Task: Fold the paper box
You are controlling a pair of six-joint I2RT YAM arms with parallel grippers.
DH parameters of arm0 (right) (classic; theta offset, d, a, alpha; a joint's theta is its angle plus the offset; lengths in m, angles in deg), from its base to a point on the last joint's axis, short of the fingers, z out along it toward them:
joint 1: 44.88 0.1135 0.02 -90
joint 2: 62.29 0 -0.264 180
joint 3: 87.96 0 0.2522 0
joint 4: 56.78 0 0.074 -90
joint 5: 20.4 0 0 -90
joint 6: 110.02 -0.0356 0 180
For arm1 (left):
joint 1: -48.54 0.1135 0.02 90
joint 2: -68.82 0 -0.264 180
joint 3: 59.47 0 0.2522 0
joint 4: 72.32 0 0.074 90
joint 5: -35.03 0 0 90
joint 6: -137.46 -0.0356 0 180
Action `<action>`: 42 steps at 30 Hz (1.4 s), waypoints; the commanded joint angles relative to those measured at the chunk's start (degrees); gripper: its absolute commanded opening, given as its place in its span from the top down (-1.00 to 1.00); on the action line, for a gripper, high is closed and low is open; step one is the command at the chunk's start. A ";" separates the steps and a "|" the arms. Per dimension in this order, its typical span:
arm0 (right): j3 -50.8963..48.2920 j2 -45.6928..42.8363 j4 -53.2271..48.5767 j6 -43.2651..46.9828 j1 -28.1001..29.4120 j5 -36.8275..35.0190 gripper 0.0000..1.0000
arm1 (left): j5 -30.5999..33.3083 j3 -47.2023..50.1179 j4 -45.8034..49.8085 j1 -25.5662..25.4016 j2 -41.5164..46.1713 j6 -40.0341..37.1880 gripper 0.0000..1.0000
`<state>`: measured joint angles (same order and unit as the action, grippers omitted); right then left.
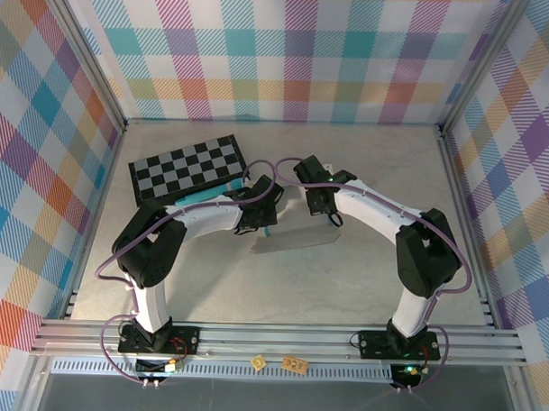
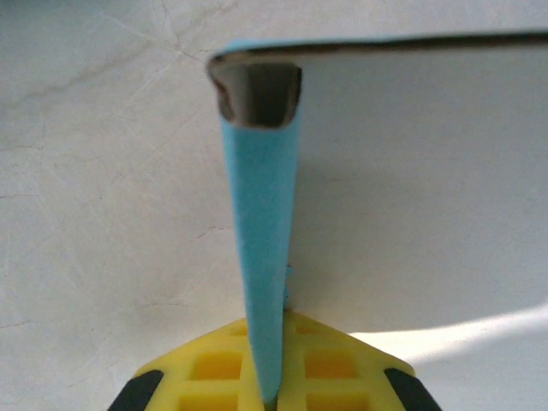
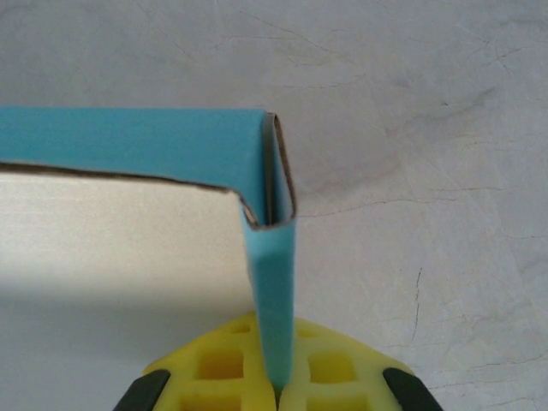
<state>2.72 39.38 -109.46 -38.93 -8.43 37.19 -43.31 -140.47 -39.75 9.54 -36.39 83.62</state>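
The paper box [image 1: 291,242] lies mid-table between the two arms, its whitish inner face up. My left gripper [image 1: 254,221] is at its left end and my right gripper [image 1: 321,207] at its right end. In the left wrist view, the left gripper [image 2: 276,396] is shut on a folded turquoise side wall [image 2: 261,248] of the paper box, which stands upright between the yellow fingers [image 2: 334,364]. In the right wrist view, the right gripper [image 3: 278,390] is shut on the opposite folded wall [image 3: 272,282], with the whitish inner face [image 3: 120,231] to the left.
A black-and-white checkered board [image 1: 190,166] lies at the back left, touching the left arm's area. Two small patterned cards [image 1: 294,362] sit on the front rail. Plaid walls enclose the table [image 1: 362,290] on three sides.
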 commanded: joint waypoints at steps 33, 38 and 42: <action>3.44 1.48 -2.16 -1.49 0.75 -4.33 1.00 | 9.77 0.94 9.37 -2.35 -1.25 0.90 0.92; 2.13 0.42 -1.01 -1.03 0.82 -4.69 1.00 | 7.98 3.54 3.97 -2.16 6.21 -0.66 0.10; 1.55 -0.03 -0.35 -0.89 0.82 -4.62 1.00 | 4.13 4.18 1.37 -1.41 9.49 -2.04 -0.07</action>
<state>4.60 41.06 -110.44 -39.30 -7.58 34.73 -36.75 -136.58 -37.13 7.42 -29.90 83.38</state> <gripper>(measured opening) 0.057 0.523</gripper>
